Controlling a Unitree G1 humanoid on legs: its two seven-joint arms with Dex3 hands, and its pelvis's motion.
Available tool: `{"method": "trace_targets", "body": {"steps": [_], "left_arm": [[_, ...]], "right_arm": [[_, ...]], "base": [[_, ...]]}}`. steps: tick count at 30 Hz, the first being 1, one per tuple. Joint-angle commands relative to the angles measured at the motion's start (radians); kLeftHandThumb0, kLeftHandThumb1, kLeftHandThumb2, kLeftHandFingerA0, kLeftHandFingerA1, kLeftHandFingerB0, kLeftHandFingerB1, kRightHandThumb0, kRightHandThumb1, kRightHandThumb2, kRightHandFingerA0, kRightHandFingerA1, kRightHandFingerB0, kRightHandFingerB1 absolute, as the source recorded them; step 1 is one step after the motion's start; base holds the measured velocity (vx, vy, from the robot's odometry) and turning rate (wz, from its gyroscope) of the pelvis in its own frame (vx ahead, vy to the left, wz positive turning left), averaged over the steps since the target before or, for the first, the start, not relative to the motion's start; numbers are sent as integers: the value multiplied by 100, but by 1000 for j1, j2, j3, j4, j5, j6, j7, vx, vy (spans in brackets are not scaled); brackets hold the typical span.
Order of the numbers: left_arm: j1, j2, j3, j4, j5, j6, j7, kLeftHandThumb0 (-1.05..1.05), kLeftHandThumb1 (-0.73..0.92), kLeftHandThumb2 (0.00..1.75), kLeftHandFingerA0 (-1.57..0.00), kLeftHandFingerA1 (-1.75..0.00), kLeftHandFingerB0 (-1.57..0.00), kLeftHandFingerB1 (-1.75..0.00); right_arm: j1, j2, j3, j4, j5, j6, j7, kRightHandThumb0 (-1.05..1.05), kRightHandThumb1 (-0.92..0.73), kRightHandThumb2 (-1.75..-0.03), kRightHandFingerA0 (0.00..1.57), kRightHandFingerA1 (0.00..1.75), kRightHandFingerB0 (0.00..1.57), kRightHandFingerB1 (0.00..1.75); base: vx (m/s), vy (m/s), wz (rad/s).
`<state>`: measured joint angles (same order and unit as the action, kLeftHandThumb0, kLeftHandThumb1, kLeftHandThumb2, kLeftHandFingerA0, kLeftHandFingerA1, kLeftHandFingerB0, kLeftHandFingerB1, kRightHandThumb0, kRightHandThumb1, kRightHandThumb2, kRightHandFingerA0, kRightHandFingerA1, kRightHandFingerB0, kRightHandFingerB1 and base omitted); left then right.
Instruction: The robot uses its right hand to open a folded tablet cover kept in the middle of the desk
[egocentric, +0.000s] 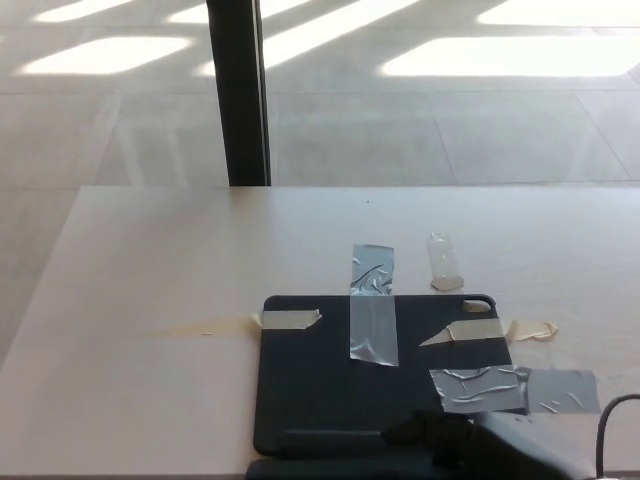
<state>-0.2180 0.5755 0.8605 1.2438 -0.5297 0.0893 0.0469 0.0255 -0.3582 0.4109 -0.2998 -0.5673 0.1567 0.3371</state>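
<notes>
Dark tablet cover (320, 385) flat, open, taped down at near middle of bench (150, 260). Right robot hand (455, 440) over cover's near right edge; finger spread cannot tell. Left robot hand out of view.

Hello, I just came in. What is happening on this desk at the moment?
The robot's right hand is at the near edge of a dark tablet cover that lies flat on the desk. The cover is open and is held to the desk by several tape strips. Whether the hand is gripping the edge is unclear. The left hand is not in view.
</notes>
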Motion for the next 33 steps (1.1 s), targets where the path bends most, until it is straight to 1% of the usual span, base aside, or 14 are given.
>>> {"method": "trace_targets", "body": {"steps": [1,2,4,6,7,12,19,20,23,24,28,29,30,33], "left_arm": [[2,17,-2,0,-14,-12,3,-52,47,61,-67,-87,-64,-74],[3,17,0,2,-16,-17,0,-51,47,61,-66,-87,-66,-74],[0,19,-9,3,-9,-15,1,-58,32,84,-67,-84,-61,-75],[-2,19,-15,1,-6,-16,3,-54,45,61,-64,-85,-64,-74],[-5,21,-8,1,-14,-10,5,-58,32,84,-66,-83,-60,-75],[-11,24,-22,2,-5,-6,8,-60,34,85,-62,-81,-57,-73],[-2,24,-9,-2,-18,-9,12,-53,45,60,-63,-85,-65,-76],[-5,28,-20,3,-8,-11,9,-59,33,84,-66,-83,-60,-74],[-7,30,-26,0,-7,-10,6,-59,33,85,-65,-83,-60,-74],[-7,29,-26,-2,-9,-9,6,-58,33,84,-67,-83,-60,-74],[-9,29,-14,-4,-24,-9,-4,-58,32,84,-64,-83,-59,-74],[-10,28,-14,-2,-24,-12,-4,-59,32,84,-65,-83,-60,-75],[-13,27,-17,-3,-21,-12,6,-53,45,60,-64,-85,-64,-74],[-5,27,-18,-5,-20,-9,5,-59,31,83,-62,-82,-60,-75]], "right_arm": [[86,-9,21,-45,-14,3,1,-78,-65,-102,72,100,28,49],[100,-7,21,-56,-13,6,0,-73,-77,-64,76,125,35,34],[128,-17,22,-41,-8,0,-1,-72,-79,-63,43,48,35,33],[133,-19,19,-42,-11,8,6,-77,-68,-72,39,48,31,36],[152,-9,13,-41,-6,10,-13,-72,-76,-63,46,47,38,34],[237,14,-9,-84,30,2,-44,-74,-78,-64,46,45,39,33],[381,52,-57,-174,84,31,-53,-77,-79,-64,49,47,40,34],[402,78,-83,-178,134,75,-34,-75,-63,-101,44,59,31,49],[423,112,-127,-184,201,130,1,-75,-66,-102,46,61,30,48],[425,123,-137,-187,209,156,9,-76,-82,-64,56,72,38,32],[456,223,-186,-230,319,297,35,-73,-79,-64,54,47,42,33],[459,226,-195,-234,340,292,46,-75,-65,-101,47,58,33,49],[464,229,-199,-245,346,294,52,-74,-80,-65,53,47,39,33],[459,242,-225,-289,378,343,74,-71,-78,-64,50,43,36,34]], "base": [[0,0,0],[0,0,0],[0,0,0],[0,0,0],[0,0,0],[0,0,0],[0,0,0],[0,0,0],[0,0,0],[0,0,0],[0,0,0],[0,0,0],[0,0,0],[0,0,0]]}}
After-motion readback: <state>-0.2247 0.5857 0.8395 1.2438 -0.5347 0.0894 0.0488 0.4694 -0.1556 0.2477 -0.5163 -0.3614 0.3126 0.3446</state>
